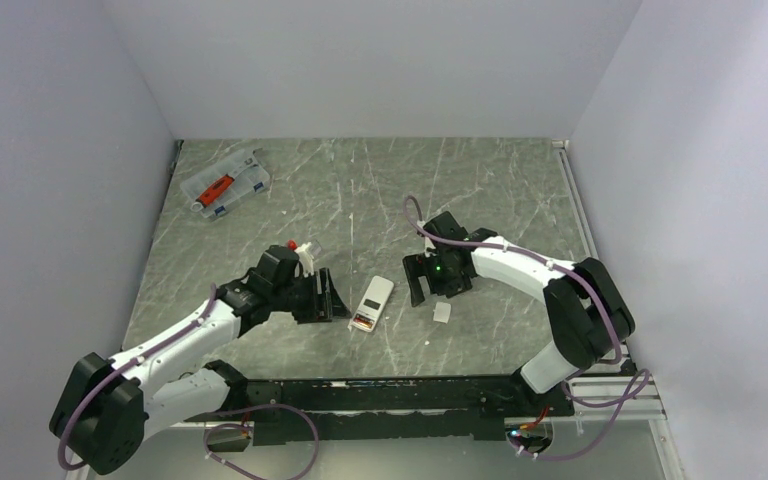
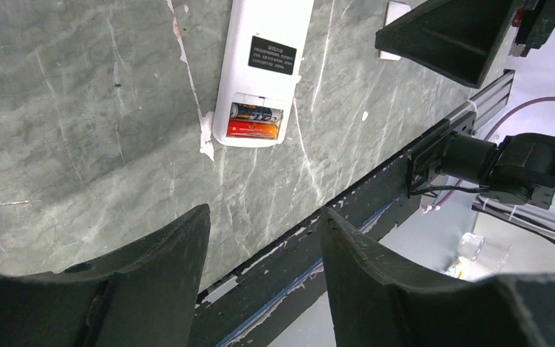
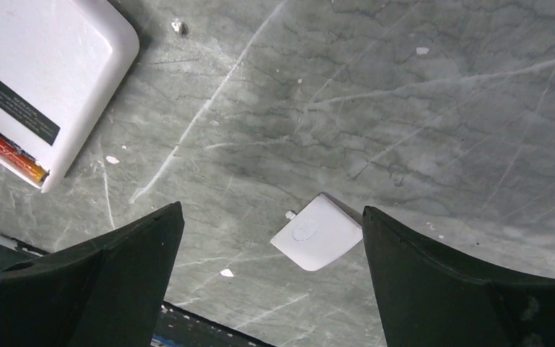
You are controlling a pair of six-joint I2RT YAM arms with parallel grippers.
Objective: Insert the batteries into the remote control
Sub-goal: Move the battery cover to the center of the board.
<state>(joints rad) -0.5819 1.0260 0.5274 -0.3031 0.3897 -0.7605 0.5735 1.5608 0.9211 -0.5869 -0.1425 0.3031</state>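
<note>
The remote control (image 1: 373, 303) lies back up between the two arms, its battery bay uncovered at the near end. In the left wrist view the remote control (image 2: 264, 58) shows two batteries (image 2: 254, 121) side by side in the bay, one dark and one reddish-orange. My left gripper (image 2: 265, 213) hangs open just left of the remote, at its near end, with nothing between its fingers. My right gripper (image 3: 272, 210) is open above the table, to the right of the remote control (image 3: 43, 79), whose batteries (image 3: 7, 148) show at its end. In the top view the left gripper (image 1: 338, 298) and right gripper (image 1: 418, 295) flank the remote.
A small loose white square piece (image 3: 316, 231) lies on the table between the right fingers, also seen as the white piece (image 1: 442, 312) right of the remote. A clear plastic case (image 1: 225, 184) with a red tool sits at the far left. The black frame rail (image 1: 400, 390) runs along the near edge.
</note>
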